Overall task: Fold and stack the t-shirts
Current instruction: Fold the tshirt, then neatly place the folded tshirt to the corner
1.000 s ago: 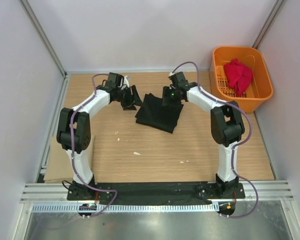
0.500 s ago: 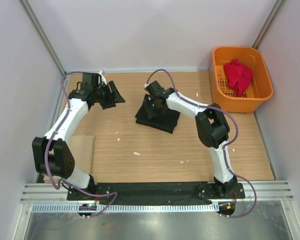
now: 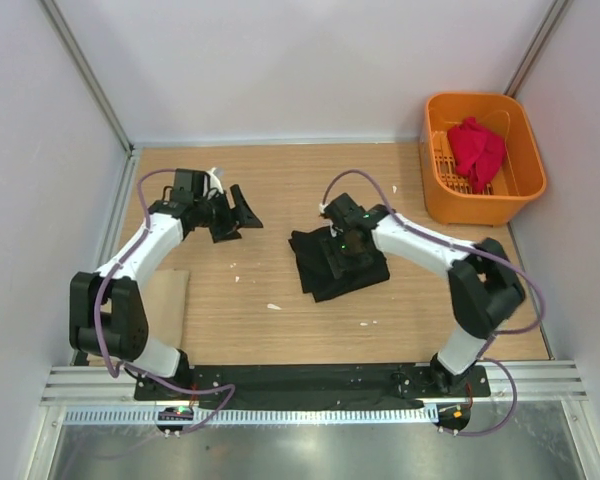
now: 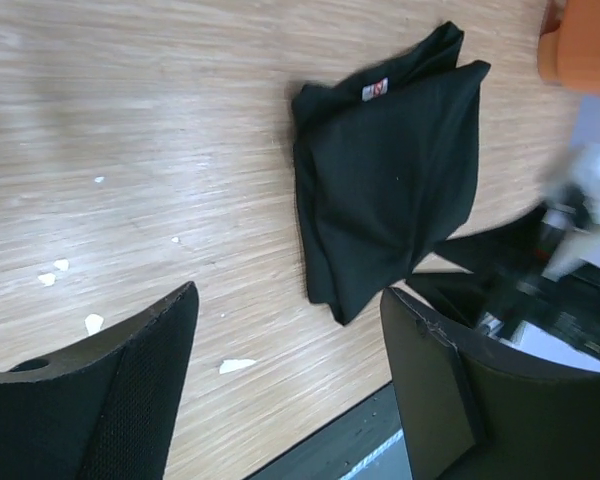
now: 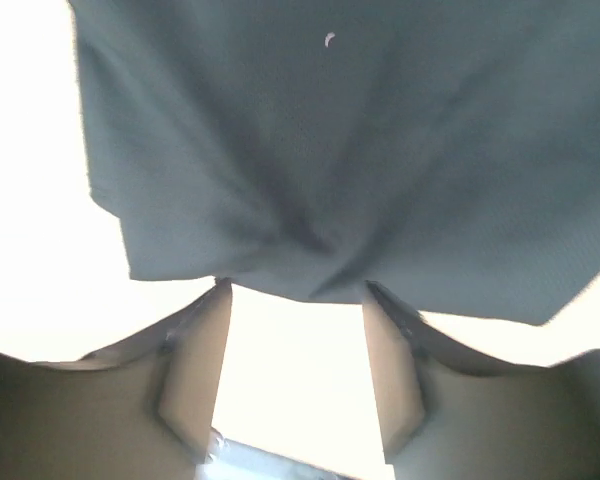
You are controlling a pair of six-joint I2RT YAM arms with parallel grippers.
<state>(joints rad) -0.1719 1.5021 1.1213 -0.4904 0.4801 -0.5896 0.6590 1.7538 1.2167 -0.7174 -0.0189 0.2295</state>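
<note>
The left pincer (image 3: pixel 234 212) hangs over bare table (image 3: pixel 280 330), jaws spread wide with nothing between them. The black shirt (image 3: pixel 325 282) lies folded into a thick pad off to that pincer's right, apart from it, with a small label (image 4: pixel 376 89) showing at one edge. The right pincer (image 3: pixel 346 246) sits right over that pad, and the right arm (image 3: pixel 430 250) covers the middle of the cloth from above. In its own camera the two fingers (image 5: pixel 195 370) stand apart with bright table in the gap. The shirt's edge bunches just past the tips, and I cannot tell whether they touch it. That view is washed out, so the table there is only glare.

The red shirt (image 3: pixel 475 150) lies crumpled in the basket (image 3: pixel 495 207), well beyond the right pincer, in the far right corner. A cardboard sheet (image 3: pixel 165 300) lies flat behind the left pincer, toward the bases, partly hidden by the left arm (image 3: pixel 145 245). White scraps (image 3: pixel 273 306) dot the wood on the near side of both pincers. In the left wrist view the right arm is a blur at the frame's edge, and only a corner of the basket shows.
</note>
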